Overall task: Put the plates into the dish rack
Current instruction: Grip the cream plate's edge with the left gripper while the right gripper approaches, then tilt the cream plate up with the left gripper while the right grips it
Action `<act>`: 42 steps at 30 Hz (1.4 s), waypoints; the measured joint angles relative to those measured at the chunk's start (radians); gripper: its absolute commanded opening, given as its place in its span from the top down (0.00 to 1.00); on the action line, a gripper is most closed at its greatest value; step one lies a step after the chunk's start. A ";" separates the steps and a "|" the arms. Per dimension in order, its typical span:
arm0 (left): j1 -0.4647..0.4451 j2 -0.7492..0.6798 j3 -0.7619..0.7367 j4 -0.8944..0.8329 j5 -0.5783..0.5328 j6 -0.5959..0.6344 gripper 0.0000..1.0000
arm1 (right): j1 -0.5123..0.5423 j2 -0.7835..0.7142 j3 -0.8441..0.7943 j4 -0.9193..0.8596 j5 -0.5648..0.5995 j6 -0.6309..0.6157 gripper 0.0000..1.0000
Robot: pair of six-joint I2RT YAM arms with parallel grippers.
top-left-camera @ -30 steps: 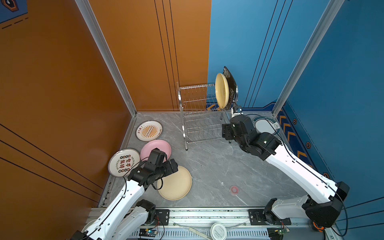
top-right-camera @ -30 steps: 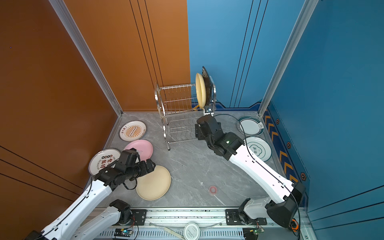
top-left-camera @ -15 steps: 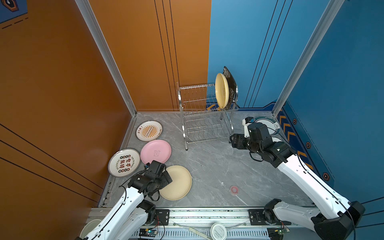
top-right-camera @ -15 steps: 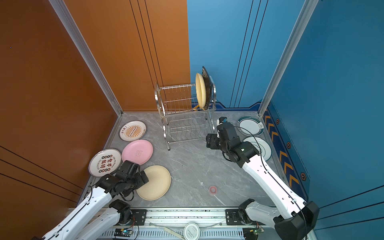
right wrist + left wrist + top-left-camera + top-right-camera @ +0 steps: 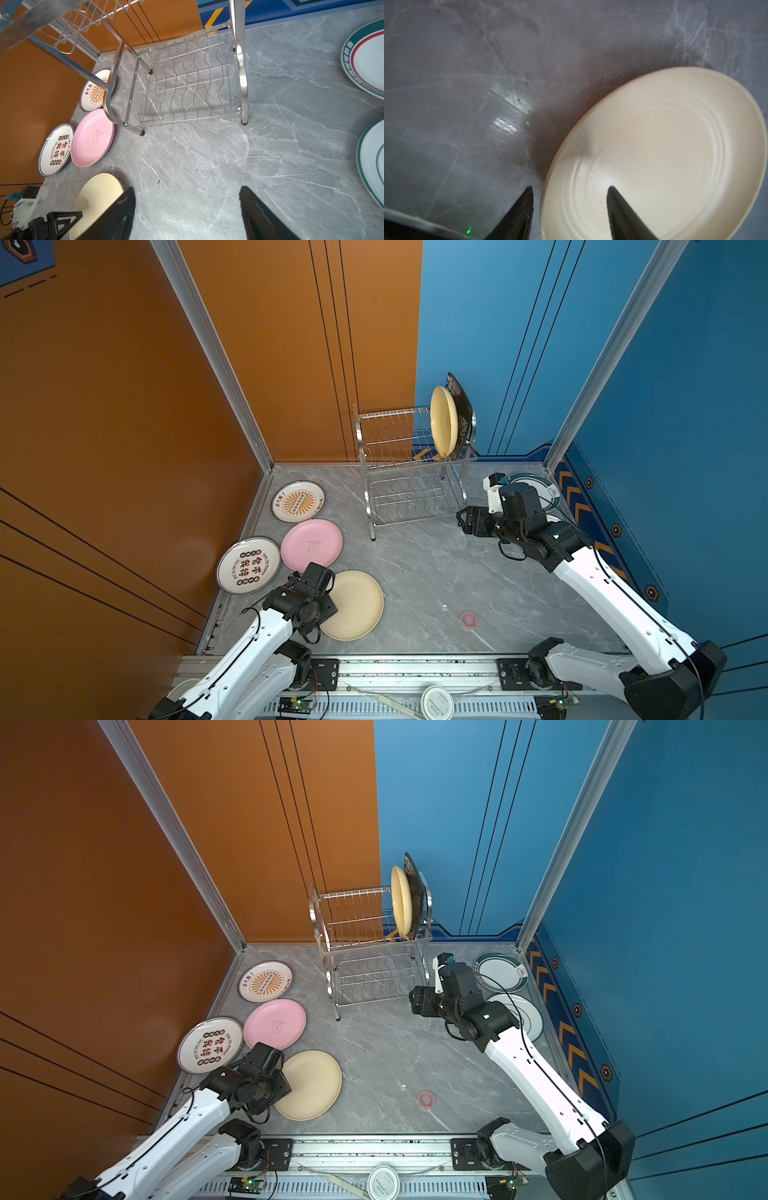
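Cream plate (image 5: pixel 357 605) lies flat on the grey surface (image 5: pixel 419 572) at front left. The left gripper (image 5: pixel 570 188) is part open astride its rim, one finger over the plate and one outside, clamping nothing. Right gripper (image 5: pixel 187 188) is wide open and empty beside the dish rack (image 5: pixel 411 489), whose top tier holds a second cream plate (image 5: pixel 444 418) and a black plate (image 5: pixel 462 400) upright at its right end; pink plate (image 5: pixel 311 545) and printed plates (image 5: pixel 248 565) lie flat left of the rack, teal-rimmed plates (image 5: pixel 500 971) right.

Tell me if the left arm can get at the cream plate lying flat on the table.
Probably yes: the left claw straddles the rim of the cream plate, with one finger over the plate, one outside it, and nothing clamped yet.
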 measured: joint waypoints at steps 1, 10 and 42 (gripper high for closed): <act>0.000 0.008 0.000 0.003 0.000 0.000 0.46 | 0.000 0.011 0.000 0.002 -0.006 0.000 0.21; 0.011 0.029 -0.038 0.045 0.000 0.015 0.68 | 0.000 0.041 0.000 0.013 -0.021 0.001 0.21; -0.058 -0.018 0.098 0.164 0.059 0.181 1.00 | -0.063 0.243 -0.076 0.158 -0.497 0.060 0.08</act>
